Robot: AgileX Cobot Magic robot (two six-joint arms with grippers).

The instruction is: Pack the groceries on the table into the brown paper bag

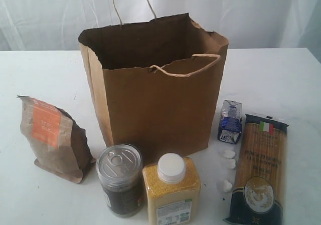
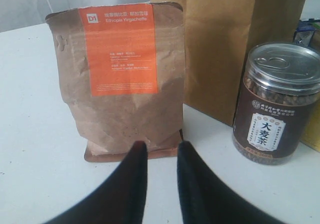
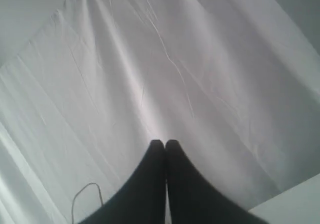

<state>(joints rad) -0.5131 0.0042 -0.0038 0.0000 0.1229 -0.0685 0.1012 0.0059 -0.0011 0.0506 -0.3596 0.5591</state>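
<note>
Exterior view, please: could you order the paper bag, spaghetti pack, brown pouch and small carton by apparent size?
1. brown paper bag, by far the largest.
2-3. long spaghetti pack and brown pouch look about alike: the pack is longer, the pouch wider, so I won't rank them.
4. small blue-white carton, clearly smallest.

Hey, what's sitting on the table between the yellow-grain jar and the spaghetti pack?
Three small white lumps lie on the table between the white-capped yellow-grain jar and the long spaghetti pack; the exterior view shows them.

Open bag (image 1: 160,104) mouth behind can (image 1: 119,180), jar (image 1: 171,192)
</note>
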